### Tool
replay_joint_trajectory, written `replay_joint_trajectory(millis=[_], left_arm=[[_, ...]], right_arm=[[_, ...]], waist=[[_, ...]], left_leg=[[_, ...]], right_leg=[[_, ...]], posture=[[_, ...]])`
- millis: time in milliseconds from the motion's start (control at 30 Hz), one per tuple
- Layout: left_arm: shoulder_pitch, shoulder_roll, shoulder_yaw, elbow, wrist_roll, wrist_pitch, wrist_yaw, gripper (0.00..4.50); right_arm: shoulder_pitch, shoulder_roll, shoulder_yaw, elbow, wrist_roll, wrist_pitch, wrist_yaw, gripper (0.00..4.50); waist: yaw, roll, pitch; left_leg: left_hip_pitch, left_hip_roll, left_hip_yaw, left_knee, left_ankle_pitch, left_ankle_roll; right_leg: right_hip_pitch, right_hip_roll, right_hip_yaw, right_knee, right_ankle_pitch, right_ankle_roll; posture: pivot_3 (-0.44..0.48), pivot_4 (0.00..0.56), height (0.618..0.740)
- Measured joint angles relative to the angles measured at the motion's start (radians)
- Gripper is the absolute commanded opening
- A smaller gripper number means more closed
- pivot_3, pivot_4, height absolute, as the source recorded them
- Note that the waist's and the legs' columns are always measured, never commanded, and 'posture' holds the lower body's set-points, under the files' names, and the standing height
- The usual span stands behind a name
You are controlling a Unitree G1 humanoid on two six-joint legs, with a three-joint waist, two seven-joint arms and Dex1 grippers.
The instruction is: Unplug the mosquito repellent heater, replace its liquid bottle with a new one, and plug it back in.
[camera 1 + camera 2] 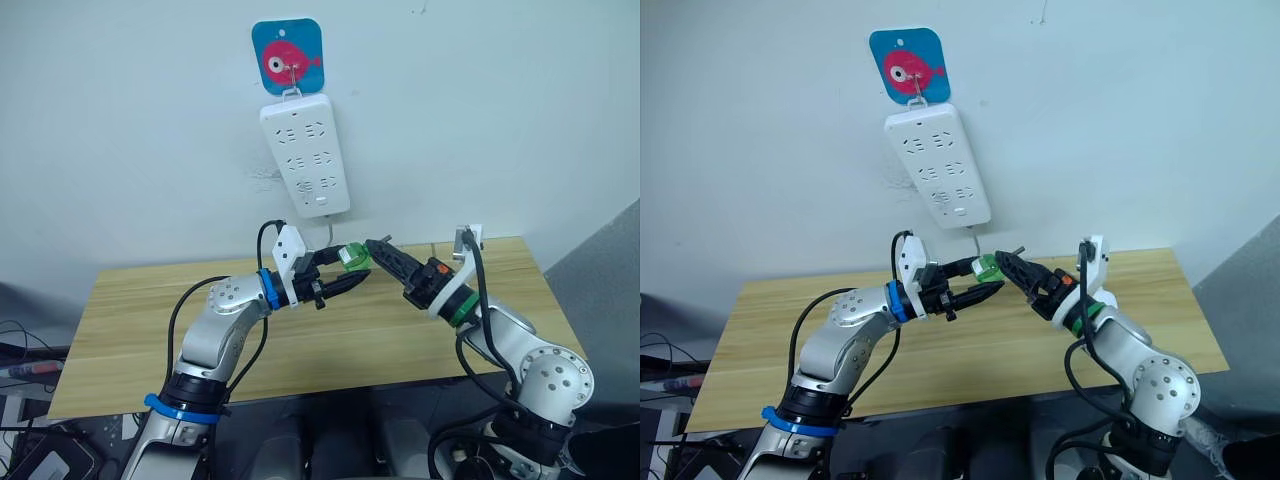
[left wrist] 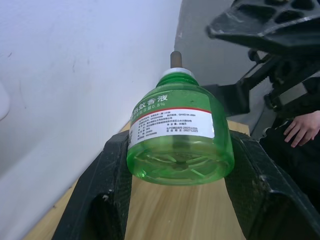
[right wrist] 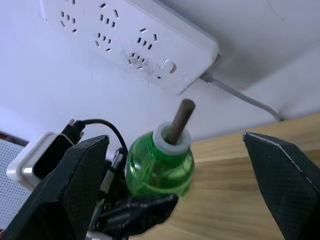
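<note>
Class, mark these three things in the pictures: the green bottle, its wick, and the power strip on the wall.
green bottle (image 2: 175,135), left wrist view, on its white label.
wick (image 3: 181,120), right wrist view, midway up the brown stick.
power strip (image 1: 303,152), left eye view, middle of its white face.

Lab-like test room, bare white wall (image 1: 520,120), hung power strip (image 1: 305,155), wooden table (image 1: 330,340)

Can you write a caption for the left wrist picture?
The left gripper holds a green liquid bottle, wick pointing at the right gripper.
</note>
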Motion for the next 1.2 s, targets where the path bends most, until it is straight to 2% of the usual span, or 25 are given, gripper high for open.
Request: replay_joint_trajectory(millis=[100,133,167,433,467,667,733,867,900,967,1033,1133,1200], left_arm=[[0.000,-0.002,-0.003,0.000,0.000,0.000,0.001,2.25],[0.000,-0.002,-0.004,0.000,0.000,0.000,0.001,2.25],[0.000,-0.002,-0.004,0.000,0.000,0.001,0.002,2.25],[0.003,-0.010,-0.006,-0.007,-0.002,0.002,0.019,2.25],[0.003,-0.011,-0.006,-0.007,-0.002,0.002,0.019,2.25],[0.015,-0.010,-0.011,-0.014,-0.001,-0.007,0.019,2.25],[0.015,-0.003,-0.013,-0.015,0.001,-0.017,0.016,2.99],[0.017,0.072,-0.042,-0.005,0.081,-0.080,-0.013,4.08],[0.024,0.100,-0.043,-0.002,0.100,-0.095,-0.025,4.13],[0.054,0.184,-0.044,0.003,0.139,-0.126,-0.059,4.13],[0.079,0.225,-0.041,0.008,0.159,-0.141,-0.073,4.13],[0.106,0.242,-0.040,-0.025,0.157,-0.109,-0.075,4.13],[0.117,0.244,-0.038,-0.080,0.142,-0.067,-0.068,4.13]], right_arm=[[-0.009,0.000,0.041,0.023,0.007,-0.050,-0.018,4.50],[-0.010,0.000,0.051,0.030,0.011,-0.064,-0.021,4.13],[-0.010,-0.001,0.059,0.037,0.013,-0.075,-0.024,3.98],[0.025,-0.025,0.116,0.069,0.055,-0.149,-0.057,1.10],[0.029,-0.027,0.120,0.070,0.066,-0.157,-0.058,0.84],[0.043,-0.045,0.142,0.077,0.098,-0.188,-0.077,0.83],[0.043,-0.059,0.148,0.078,0.114,-0.192,-0.081,0.83],[0.039,-0.123,0.173,0.084,0.118,-0.206,-0.075,0.83],[0.033,-0.146,0.180,0.093,0.104,-0.221,-0.064,0.83],[0.001,-0.232,0.189,0.133,0.012,-0.280,-0.027,0.83],[-0.011,-0.303,0.215,0.171,-0.094,-0.349,0.012,0.83],[-0.040,-0.402,0.361,0.327,-0.380,-0.558,0.083,0.83],[-0.046,-0.417,0.437,0.458,-0.535,-0.698,0.119,0.83]], waist=[[0.000,0.000,0.000],[0.000,0.000,0.000],[0.000,0.000,0.000],[0.000,0.000,0.000],[0.000,0.000,0.000],[0.000,0.000,0.000],[0.001,0.000,0.000],[0.001,0.000,0.000],[0.001,0.000,0.000],[0.000,0.000,0.000],[0.002,0.000,0.000],[0.006,0.000,0.001],[0.009,0.000,0.001]], left_leg=[[0.000,0.000,0.000,0.000,0.000,0.000],[0.000,0.000,0.000,0.000,0.000,0.000],[0.000,0.000,0.000,0.000,0.000,0.000],[0.000,0.000,0.000,0.000,0.000,0.000],[0.000,0.000,0.000,0.000,0.000,0.000],[0.000,0.000,0.000,0.000,0.000,0.000],[0.000,0.000,0.000,0.000,0.000,0.000],[0.000,0.000,0.000,0.000,0.000,0.000],[0.000,0.000,0.000,0.000,0.000,0.000],[0.000,0.000,0.001,0.000,0.000,0.000],[0.000,0.000,0.001,0.000,0.000,0.000],[0.000,0.000,0.000,-0.001,0.000,0.000],[0.000,0.000,0.000,-0.001,0.000,0.000]], right_leg=[[0.000,0.000,0.000,0.000,0.000,0.000],[0.000,0.000,0.000,0.000,0.000,0.000],[0.000,0.000,0.000,0.000,0.000,0.000],[0.000,0.000,0.000,0.000,0.000,0.000],[0.000,0.000,0.000,0.000,0.000,0.000],[0.000,0.000,0.000,0.000,0.000,0.000],[0.000,0.000,0.000,0.000,0.000,0.000],[0.000,0.000,0.000,0.000,0.000,0.000],[0.000,0.000,0.000,0.000,0.000,0.000],[0.000,0.000,0.001,0.000,0.000,0.000],[0.000,0.000,0.000,-0.001,0.000,0.000],[0.000,0.000,0.000,-0.001,0.000,0.000],[0.000,0.000,0.000,-0.001,0.000,0.000]], posture=[[-0.209,0.202,0.740],[-0.209,0.202,0.740],[-0.206,0.202,0.740],[-0.203,0.202,0.740],[-0.202,0.202,0.740],[-0.200,0.202,0.740],[-0.194,0.204,0.740],[-0.181,0.212,0.740],[-0.176,0.215,0.740],[-0.170,0.217,0.740],[-0.147,0.224,0.740],[-0.123,0.228,0.740],[-0.105,0.234,0.740]])
